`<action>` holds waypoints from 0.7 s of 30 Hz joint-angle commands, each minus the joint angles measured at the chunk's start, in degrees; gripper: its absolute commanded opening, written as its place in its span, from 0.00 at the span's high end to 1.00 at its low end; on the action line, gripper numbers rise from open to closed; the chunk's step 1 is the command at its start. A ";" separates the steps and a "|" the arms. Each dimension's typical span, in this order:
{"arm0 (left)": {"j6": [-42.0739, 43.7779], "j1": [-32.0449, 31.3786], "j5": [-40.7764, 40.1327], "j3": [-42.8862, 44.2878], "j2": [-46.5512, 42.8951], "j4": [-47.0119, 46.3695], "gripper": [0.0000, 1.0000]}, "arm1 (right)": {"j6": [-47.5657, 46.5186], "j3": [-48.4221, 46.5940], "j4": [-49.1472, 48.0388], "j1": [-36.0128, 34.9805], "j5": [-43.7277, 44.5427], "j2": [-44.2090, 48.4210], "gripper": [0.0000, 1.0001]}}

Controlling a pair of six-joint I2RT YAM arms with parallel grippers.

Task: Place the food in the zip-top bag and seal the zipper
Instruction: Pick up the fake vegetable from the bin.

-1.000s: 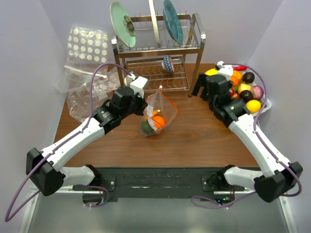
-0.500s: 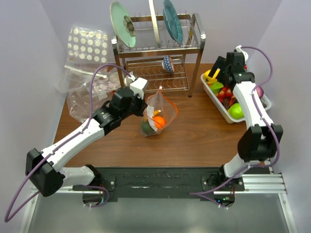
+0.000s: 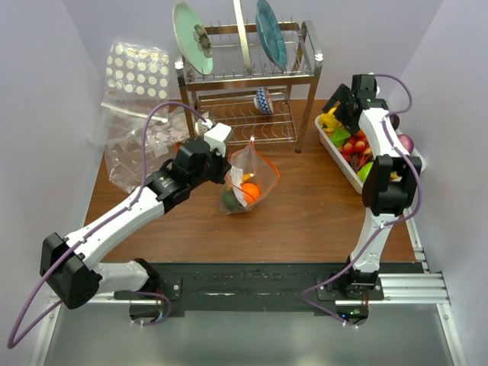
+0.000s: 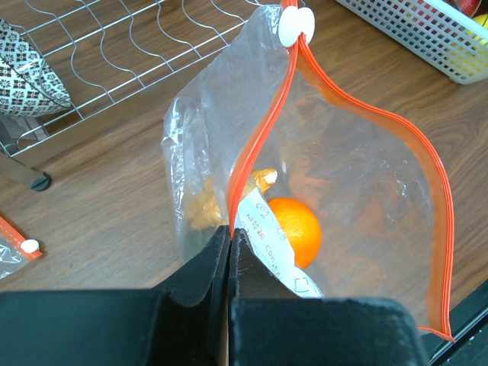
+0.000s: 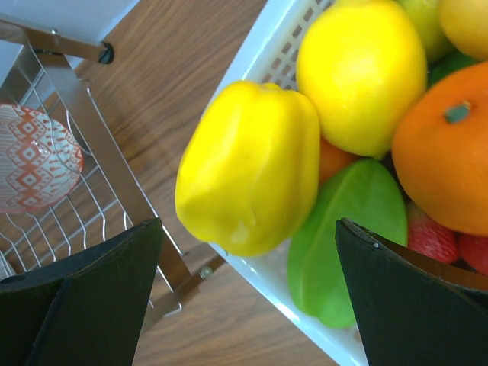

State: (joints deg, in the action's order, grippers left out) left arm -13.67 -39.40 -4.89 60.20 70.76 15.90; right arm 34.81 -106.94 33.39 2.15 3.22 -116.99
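The zip-top bag (image 3: pixel 248 181) stands open mid-table, with an orange (image 4: pixel 294 229), a white label (image 4: pixel 267 232) and darker food inside. Its orange-red zipper (image 4: pixel 259 141) gapes wide, with the white slider (image 4: pixel 296 24) at the far end. My left gripper (image 3: pixel 226 174) is shut on the near zipper edge, which shows in the left wrist view (image 4: pixel 229 232). My right gripper (image 3: pixel 341 114) is open above the white basket (image 3: pixel 345 166). In the right wrist view (image 5: pixel 248 229) it straddles a yellow pepper (image 5: pixel 252 164) without touching it. A lemon (image 5: pixel 362 72), an orange fruit (image 5: pixel 446 152) and a green piece (image 5: pixel 354 236) lie beside the pepper.
A metal dish rack (image 3: pixel 248 76) with plates and a patterned bowl (image 5: pixel 34 156) stands at the back, close to the basket's left end. A large dotted clear bag (image 3: pixel 137 72) and a small pouch (image 3: pixel 130 156) lie at the back left.
My right arm has swung down and stretched out, bringing its gripper over the basket's far left end. My left gripper and the bag have not moved.
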 commanded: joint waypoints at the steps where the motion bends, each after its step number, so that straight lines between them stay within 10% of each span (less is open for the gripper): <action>1: 1.54 0.20 0.05 -0.09 -1.24 -2.54 1.00 | 2.19 -4.33 -0.25 -0.22 -1.38 -1.21 0.01; 21: 1.54 0.37 0.23 -0.09 -1.42 -2.54 1.00 | 1.67 -8.38 2.65 -0.83 4.07 -7.99 0.02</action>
State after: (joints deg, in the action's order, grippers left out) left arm -13.67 -39.38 -4.86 60.18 70.76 15.86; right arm 36.45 -113.78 34.22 1.78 5.91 -124.42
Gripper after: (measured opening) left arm 0.021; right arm 0.986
